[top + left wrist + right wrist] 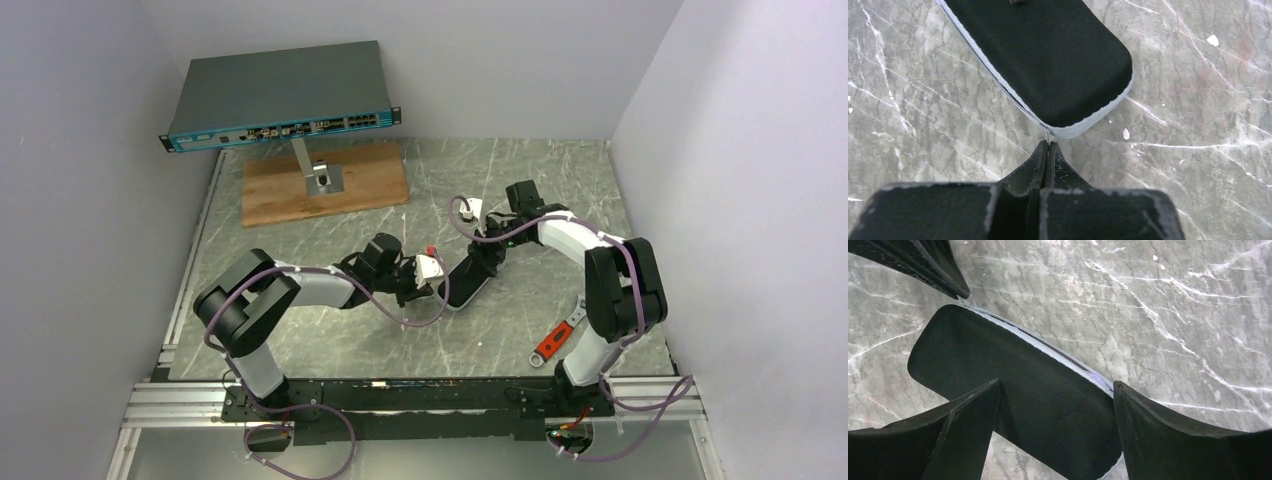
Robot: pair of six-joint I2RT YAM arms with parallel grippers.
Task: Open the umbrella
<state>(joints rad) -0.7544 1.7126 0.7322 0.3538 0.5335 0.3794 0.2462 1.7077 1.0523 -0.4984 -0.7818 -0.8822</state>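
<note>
No umbrella canopy, shaft or handle shows in any view. A flat oblong black pouch [468, 283] with a pale grey rim and a zip lies on the marble table between both arms. My left gripper [441, 290] is at its near end, shut on the thin metal zip pull [1047, 136] at the pouch's rim [1083, 127]. My right gripper [489, 257] is at the far end. Its jaws stand wide, one against each long side of the pouch [1038, 390], holding it across its width, close to that end.
A network switch [280, 95] on a metal post stands on a wooden board [370, 180] at the back left. A red-handled wrench [556, 338] lies by the right arm's base. White walls close in both sides. The left gripper's fingers [938, 270] show in the right wrist view.
</note>
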